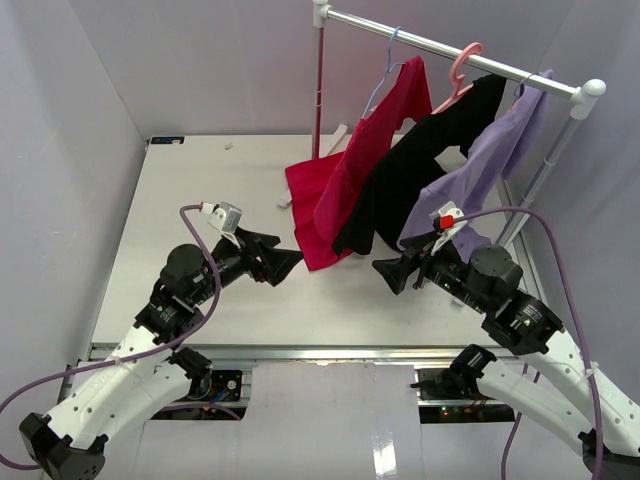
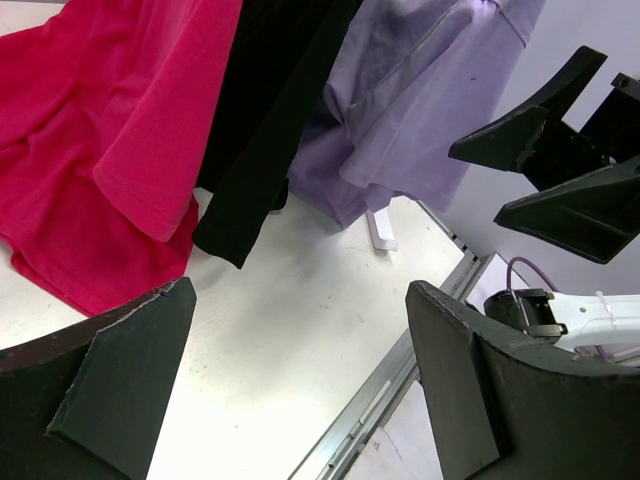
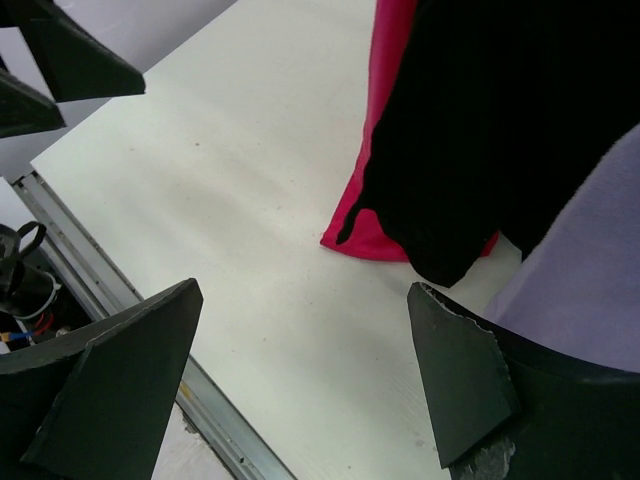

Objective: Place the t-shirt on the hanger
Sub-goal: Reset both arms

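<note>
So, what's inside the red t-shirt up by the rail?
The light-blue hanger: its hook is over the rail, and one wire arm shows left of the t-shirt. The rest of its frame is covered by fabric.

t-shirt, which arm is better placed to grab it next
Left, likely: the open left gripper sits close beside the t-shirt, while the right gripper faces the black garment.
</note>
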Action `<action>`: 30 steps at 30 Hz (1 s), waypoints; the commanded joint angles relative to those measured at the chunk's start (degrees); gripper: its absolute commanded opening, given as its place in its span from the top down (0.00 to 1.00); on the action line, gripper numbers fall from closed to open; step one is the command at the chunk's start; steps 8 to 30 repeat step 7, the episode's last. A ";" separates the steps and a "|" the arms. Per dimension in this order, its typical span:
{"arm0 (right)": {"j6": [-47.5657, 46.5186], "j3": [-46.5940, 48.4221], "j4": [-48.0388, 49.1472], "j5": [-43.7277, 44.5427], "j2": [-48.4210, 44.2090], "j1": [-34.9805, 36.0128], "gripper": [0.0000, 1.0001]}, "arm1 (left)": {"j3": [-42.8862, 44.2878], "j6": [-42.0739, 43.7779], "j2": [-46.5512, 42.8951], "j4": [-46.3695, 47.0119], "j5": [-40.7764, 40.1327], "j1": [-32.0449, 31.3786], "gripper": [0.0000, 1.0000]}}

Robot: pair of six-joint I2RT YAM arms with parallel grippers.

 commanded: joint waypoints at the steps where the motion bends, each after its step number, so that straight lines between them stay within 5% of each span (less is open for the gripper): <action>1: -2.49 -1.18 3.86 -3.68 -2.52 0.16 0.10 | -1.95 -0.64 -0.62 0.96 1.24 -0.04 0.02; 30: -2.61 -1.04 2.53 -1.42 -2.81 0.24 0.10 | -2.30 -0.89 -0.65 0.97 3.61 -0.04 0.02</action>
